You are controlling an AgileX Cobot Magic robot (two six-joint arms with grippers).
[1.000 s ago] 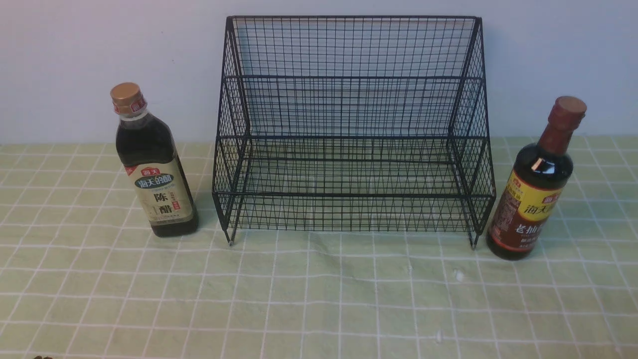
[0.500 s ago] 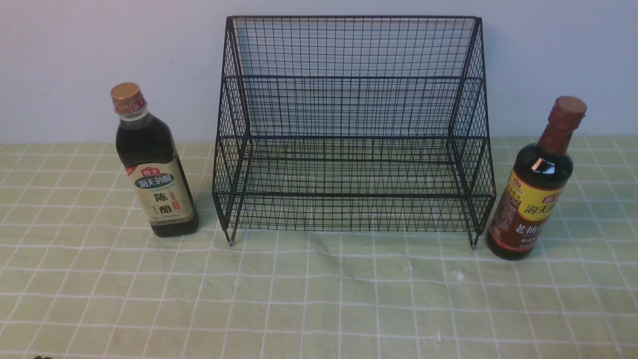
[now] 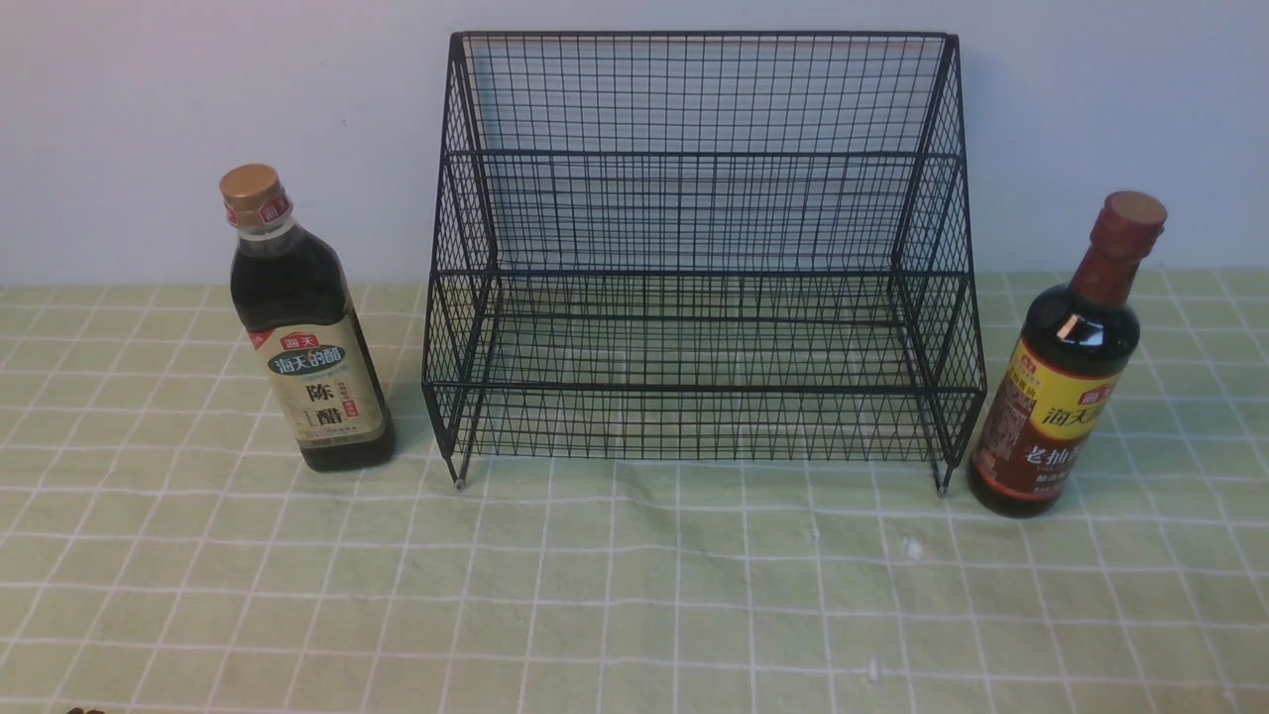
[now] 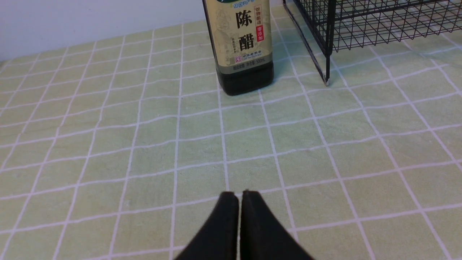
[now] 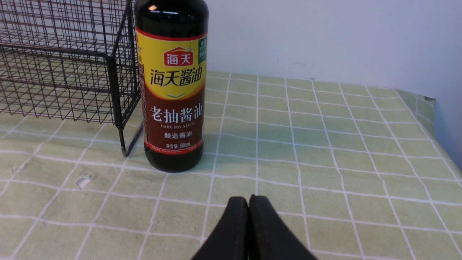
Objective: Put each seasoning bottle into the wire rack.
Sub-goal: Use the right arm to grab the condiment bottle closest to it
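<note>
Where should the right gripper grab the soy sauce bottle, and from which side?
Grip the soy sauce bottle around its round labelled body, below the narrowing neck, coming level from the near side, where the right gripper faces it. It stands upright; the rack sits close beside it, so clearance there looks tight.

Left fingers [image 4: 222, 231]: matte black, smooth, wide at base, tapering to narrow rounded tips, thin seam between pair. Right fingers [image 5: 234, 231]: same matte black, same tapered wedge shape, rounded tips.
</note>
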